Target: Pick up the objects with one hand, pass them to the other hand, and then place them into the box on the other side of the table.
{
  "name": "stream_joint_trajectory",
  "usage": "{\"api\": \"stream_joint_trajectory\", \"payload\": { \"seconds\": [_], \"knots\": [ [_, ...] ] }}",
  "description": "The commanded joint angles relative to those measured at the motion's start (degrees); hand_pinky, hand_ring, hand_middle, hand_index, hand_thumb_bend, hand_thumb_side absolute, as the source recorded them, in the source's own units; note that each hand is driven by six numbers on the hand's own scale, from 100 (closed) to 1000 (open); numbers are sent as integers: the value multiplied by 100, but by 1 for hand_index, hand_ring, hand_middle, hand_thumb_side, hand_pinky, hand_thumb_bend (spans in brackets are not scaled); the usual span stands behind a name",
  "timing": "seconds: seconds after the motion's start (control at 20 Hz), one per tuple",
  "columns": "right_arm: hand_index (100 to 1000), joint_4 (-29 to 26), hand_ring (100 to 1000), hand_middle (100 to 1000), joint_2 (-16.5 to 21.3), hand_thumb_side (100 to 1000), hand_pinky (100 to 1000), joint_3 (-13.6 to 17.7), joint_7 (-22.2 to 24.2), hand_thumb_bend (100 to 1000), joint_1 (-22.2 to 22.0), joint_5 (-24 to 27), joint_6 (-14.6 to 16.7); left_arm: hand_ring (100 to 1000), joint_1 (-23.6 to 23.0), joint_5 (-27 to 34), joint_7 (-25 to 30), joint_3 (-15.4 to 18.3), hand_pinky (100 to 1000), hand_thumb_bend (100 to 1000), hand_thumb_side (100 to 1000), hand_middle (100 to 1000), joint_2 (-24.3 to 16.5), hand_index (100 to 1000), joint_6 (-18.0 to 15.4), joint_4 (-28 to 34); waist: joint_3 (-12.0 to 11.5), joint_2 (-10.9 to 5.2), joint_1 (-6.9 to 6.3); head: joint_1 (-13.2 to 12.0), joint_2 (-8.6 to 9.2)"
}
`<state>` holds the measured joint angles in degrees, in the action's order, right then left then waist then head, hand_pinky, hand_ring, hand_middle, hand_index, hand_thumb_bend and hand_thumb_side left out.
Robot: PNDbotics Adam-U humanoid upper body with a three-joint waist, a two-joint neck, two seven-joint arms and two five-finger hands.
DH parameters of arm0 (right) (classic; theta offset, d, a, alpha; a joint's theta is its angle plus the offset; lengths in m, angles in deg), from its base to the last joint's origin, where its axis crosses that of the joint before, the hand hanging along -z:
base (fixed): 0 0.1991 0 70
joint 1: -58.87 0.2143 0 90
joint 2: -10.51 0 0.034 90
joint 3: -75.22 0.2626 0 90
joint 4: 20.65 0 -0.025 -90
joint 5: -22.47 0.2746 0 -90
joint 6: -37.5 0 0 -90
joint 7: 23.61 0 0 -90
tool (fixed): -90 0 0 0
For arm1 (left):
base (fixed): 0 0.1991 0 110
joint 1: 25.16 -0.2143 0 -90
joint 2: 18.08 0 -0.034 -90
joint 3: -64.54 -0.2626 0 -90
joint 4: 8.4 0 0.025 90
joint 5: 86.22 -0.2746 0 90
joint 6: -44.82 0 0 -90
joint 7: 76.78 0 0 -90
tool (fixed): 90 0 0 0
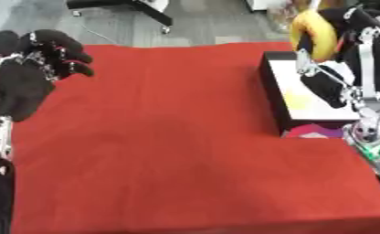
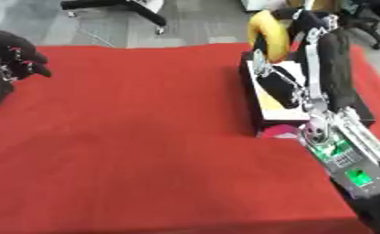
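Right hand [image 2: 305,32] curled round yellow ring [image 2: 266,33], held above box [image 2: 261,98], left hand [image 1: 33,59] curled, empty, far side of red cloth [image 1: 169,137]

A big red cloth covers the table [image 1: 169,151]. A black box [image 1: 282,98] with a white inside sits on it at the right. Something pink [image 1: 311,132] is printed on the near side of the box.

matt red cloth [image 1: 169,151] on table
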<state>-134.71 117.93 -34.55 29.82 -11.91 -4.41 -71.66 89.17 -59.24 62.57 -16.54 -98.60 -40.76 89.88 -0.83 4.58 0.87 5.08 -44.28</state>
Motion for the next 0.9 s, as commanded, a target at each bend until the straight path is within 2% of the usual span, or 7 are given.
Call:
{"api": "stream_joint_trajectory", "payload": {
  "seconds": [0.05, 0.2, 0.35, 0.5, 0.65, 0.8, 0.9],
  "knots": [
    [682, -53, 543, 205, 412, 100, 209, 165, -137, 100, 6, 461, -552, 737, -54, -91, -170, 154, 727, 100, 836, 696, -40, 798, -11, 244, -26, -44, 4, 143, 16],
    [692, -42, 563, 206, 678, 100, 208, 201, -247, 100, 7, 1137, -1189, 737, -203, -166, -262, 222, 727, 100, 834, 695, -8, 797, -21, 415, -78, -35, -1, 246, 16],
    [716, 418, 606, 218, 843, 100, 240, 157, -349, 100, 160, 1952, -1631, 738, -314, -220, -279, 258, 728, 100, 827, 696, 60, 796, -36, 584, -149, -30, -19, 354, 16],
    [734, 1231, 647, 236, 910, 100, 296, 16, -434, 100, 431, 2603, -1675, 739, -376, -255, -261, 269, 730, 100, 816, 697, 132, 796, -60, 755, -220, -19, -40, 451, 16],
    [782, 2156, 720, 313, 894, 100, 382, -120, -292, 100, 689, 2936, -1631, 740, -399, -256, -249, 263, 730, 100, 808, 697, 179, 796, -77, 880, -280, -9, -55, 552, 16],
    [945, 3121, 860, 553, 803, 100, 546, -208, 126, 422, 898, 3053, -1669, 741, -425, -279, -240, 264, 731, 100, 806, 698, 201, 797, -87, 953, -324, 0, -63, 633, 16],
    [999, 3565, 945, 733, 776, 261, 672, -206, 583, 651, 952, 3043, -1720, 741, -450, -321, -236, 283, 730, 100, 811, 698, 195, 797, -93, 975, -341, 2, -60, 665, 16]
  ]
}}
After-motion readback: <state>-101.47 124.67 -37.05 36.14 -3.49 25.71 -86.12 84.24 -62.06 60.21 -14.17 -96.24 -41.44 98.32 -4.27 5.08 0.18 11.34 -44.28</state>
